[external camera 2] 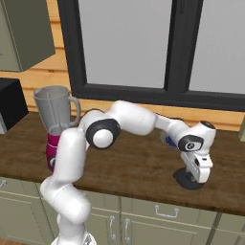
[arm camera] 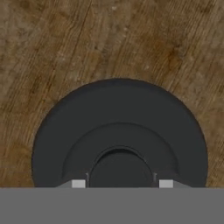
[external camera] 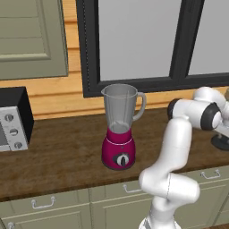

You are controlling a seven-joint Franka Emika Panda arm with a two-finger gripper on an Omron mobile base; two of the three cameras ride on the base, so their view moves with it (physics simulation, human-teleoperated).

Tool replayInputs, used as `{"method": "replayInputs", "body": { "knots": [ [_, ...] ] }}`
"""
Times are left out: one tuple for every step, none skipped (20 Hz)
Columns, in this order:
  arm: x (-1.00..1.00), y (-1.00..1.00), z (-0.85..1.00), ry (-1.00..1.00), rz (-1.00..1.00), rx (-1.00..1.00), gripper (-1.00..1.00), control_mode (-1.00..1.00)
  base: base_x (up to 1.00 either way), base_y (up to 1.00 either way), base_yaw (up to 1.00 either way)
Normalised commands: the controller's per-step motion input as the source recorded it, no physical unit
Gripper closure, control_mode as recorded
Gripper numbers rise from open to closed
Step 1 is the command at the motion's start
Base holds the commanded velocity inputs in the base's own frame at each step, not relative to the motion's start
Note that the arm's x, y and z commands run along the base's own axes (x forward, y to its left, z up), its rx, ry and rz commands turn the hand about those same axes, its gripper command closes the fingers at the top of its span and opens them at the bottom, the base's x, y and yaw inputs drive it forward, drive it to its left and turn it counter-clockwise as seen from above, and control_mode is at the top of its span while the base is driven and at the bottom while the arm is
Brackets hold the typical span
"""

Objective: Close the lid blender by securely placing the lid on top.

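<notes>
Blender (external camera: 119, 129): centre of left base view, upright on table (external camera: 62, 152), jar open-topped.
Lid (arm camera: 119, 135): flat on table, lower right of right base view.
Hand (external camera 2: 198, 173): down on lid; finger spacing, cannot tell.

So the gripper (external camera 2: 197, 178) is pointing straight down right on the black lid (external camera 2: 184, 180), which sits flat on the wooden counter (external camera 2: 139, 172). The blender (external camera 2: 56, 125) stands open-topped way off to its left, partly behind the arm.
</notes>
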Motion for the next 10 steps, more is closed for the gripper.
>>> {"method": "replayInputs", "body": {
  "knots": [
    [-0.42, 0.12, 0.83, -0.05, 0.0, 0.0, 1.0, -1.0, 0.0, 0.0, 0.0],
    [-0.42, 0.16, 0.99, -0.09, 0.0, 0.0, 1.0, -1.0, 0.0, 0.0, 0.0],
    [-0.35, 0.29, 1.0, -0.09, 0.0, 0.0, 1.0, -1.0, 0.0, 0.0, 0.0],
    [-0.35, 0.3, 1.0, -0.12, 0.0, 0.0, 1.0, -1.0, 0.0, 0.0, 0.0],
    [-0.29, 0.3, 1.0, -0.1, 0.0, 0.0, 1.0, -1.0, 0.0, 0.0, 0.0],
    [-0.29, 0.35, 1.0, -0.11, 0.0, 0.0, 1.0, -1.0, 0.0, 0.0, 0.0],
    [-0.29, 0.42, 1.0, -0.12, 0.0, 0.0, 1.0, -1.0, 0.0, 0.0, 0.0],
    [-0.32, 0.46, 1.0, -0.16, 0.0, 0.0, 1.0, -1.0, 0.0, 0.0, 0.0],
    [-0.36, 0.48, 1.0, -0.19, 0.0, 0.0, 1.0, -1.0, 0.0, 0.0, 0.0],
    [-0.36, 0.44, 1.0, -0.18, 0.0, 0.0, 1.0, -1.0, 0.0, 0.0, 0.0]
  ]
}}
